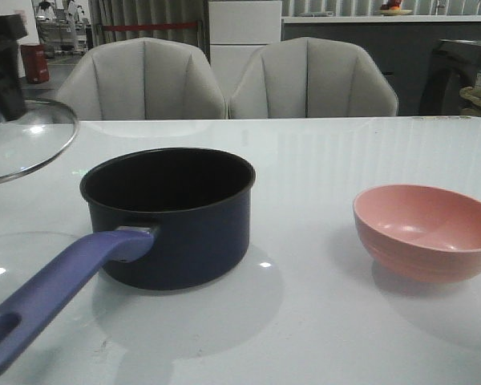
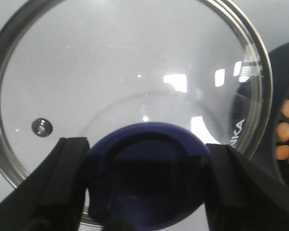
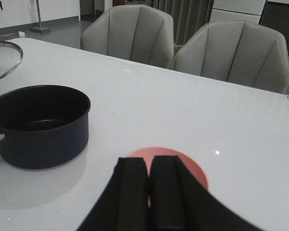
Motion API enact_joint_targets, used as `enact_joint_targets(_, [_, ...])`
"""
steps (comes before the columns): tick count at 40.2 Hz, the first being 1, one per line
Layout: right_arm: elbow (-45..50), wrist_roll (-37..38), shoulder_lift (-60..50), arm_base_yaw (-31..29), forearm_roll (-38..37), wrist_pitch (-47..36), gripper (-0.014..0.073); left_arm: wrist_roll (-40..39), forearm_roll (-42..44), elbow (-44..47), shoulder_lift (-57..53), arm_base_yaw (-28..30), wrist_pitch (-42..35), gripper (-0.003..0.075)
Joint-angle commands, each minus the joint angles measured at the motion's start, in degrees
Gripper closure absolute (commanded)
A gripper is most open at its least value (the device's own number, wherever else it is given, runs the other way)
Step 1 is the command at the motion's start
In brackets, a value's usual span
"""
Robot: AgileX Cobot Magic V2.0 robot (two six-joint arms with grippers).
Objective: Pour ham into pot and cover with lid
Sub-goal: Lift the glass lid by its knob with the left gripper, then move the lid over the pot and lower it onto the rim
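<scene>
The pot (image 1: pixel 172 216) stands near the table's (image 1: pixel 321 321) front edge, its long handle (image 1: pixel 56 293) reaching toward the near left, with orange ham (image 2: pixel 285 132) pieces inside. To its right sits the pink bowl (image 1: pixel 427 231), and on the near side of it hangs the right gripper (image 3: pixel 149 185), fingers pressed together on nothing. Farther left, raised off the table, the left gripper (image 2: pixel 147 185) clamps the lid (image 2: pixel 130 86) by its knob (image 2: pixel 147 173), one finger on each side.
</scene>
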Motion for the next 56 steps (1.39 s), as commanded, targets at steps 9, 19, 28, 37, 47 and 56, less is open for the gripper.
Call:
enact_joint_targets(9, [-1.44, -0.54, 0.64, 0.1, 0.39, -4.15, 0.0439, 0.86, -0.9, -4.21, -3.58, -11.1, 3.1, 0.0545])
enact_joint_targets(19, [-1.44, -0.54, 0.64, 0.1, 0.39, -4.15, 0.0439, 2.08, -0.9, -4.21, -3.25, -17.11, 3.1, 0.0545])
enact_joint_targets(28, [-1.44, -0.54, 0.64, 0.1, 0.39, -4.15, 0.0439, 3.43, -0.9, -4.45, -2.36, -19.95, 2.72, 0.0545])
enact_joint_targets(37, [-1.44, -0.54, 0.64, 0.1, 0.39, -4.15, 0.0439, 3.43, -3.63, -8.76, 0.06, -21.52, 2.99, 0.0545])
enact_joint_targets(47, [-1.44, -0.54, 0.64, 0.1, 0.39, -4.15, 0.0439, 3.32, -4.0, -9.13, 2.18, -22.68, 2.99, 0.0545])
enact_joint_targets(56, [-1.44, -0.54, 0.64, 0.1, 0.39, -4.15, 0.0439, 3.32, -3.77, -9.13, 2.18, -22.94, 2.99, 0.054])
